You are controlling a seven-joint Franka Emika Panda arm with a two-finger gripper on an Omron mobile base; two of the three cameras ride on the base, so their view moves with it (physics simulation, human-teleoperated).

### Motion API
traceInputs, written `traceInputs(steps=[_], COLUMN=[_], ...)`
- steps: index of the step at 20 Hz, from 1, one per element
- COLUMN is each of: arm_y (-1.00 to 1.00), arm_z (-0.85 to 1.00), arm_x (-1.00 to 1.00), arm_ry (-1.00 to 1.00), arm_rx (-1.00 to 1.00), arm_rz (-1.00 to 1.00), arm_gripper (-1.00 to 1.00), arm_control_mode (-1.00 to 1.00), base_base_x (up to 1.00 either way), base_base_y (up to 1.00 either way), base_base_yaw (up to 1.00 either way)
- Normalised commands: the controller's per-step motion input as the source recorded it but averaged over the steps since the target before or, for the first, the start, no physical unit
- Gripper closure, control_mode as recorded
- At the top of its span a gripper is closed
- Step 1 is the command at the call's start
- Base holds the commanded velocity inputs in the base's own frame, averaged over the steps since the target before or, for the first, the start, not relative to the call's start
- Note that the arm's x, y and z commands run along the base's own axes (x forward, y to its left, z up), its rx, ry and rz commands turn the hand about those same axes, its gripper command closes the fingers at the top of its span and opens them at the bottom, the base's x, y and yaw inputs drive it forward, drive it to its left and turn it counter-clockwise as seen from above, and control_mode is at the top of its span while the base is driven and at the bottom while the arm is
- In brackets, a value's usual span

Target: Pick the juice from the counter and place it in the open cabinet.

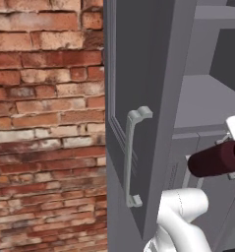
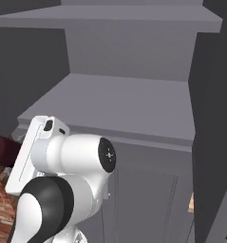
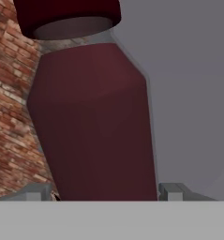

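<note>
**Maroon bottle held sideways in front of the open cabinet**

The small dark maroon cylindrical juice bottle [image 1: 215, 160] lies nearly horizontal in the left base view, at about 3 o'clock in that picture. Its long axis runs left to right with a slight tilt, the rounded free end pointing toward 8 o'clock and the other end lost at the right edge, where white parts of the hand meet it. In the right base view a short stretch of the same bottle [image 2: 2, 149] shows at 9 o'clock, sticking out leftward from behind the white wrist.

In the hand view the bottle [image 3: 92, 122] stands close before the lens, its body widening at the shoulder and narrowing to a grey neck and a darker cap near 12 o'clock, so its long axis runs up the picture, leaning a little to the left. The two-finger gripper [image 3: 104, 192] has its two grey finger tips pressed against the bottle's sides at the bottom, one at 7 o'clock and one at 5 o'clock, closed on the body.

The bottle hangs in the air in front of the tall dark grey open cabinet [image 1: 153, 88], below the edge of its grey inner shelf [image 2: 119, 107]. The cabinet's panelled door with a light grey vertical bar handle [image 1: 132, 157] stands to the bottle's left, and a red brick wall [image 1: 45, 123] lies beyond it at 9 o'clock.
</note>
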Motion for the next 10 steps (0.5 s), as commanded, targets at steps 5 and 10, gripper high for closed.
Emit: traceInputs(steps=[5, 10], arm_y=[0.00, -0.01], arm_z=[0.02, 0.12], arm_x=[0.00, 0.00], arm_ry=[0.00, 0.00], arm_rx=[0.00, 0.00], arm_rz=[-0.01, -0.01], arm_gripper=[1.00, 1.00], arm_control_mode=[-1.00, -1.00], base_base_x=[0.00, 0.00], base_base_y=[0.00, 0.00], base_base_yaw=[0.00, 0.00])
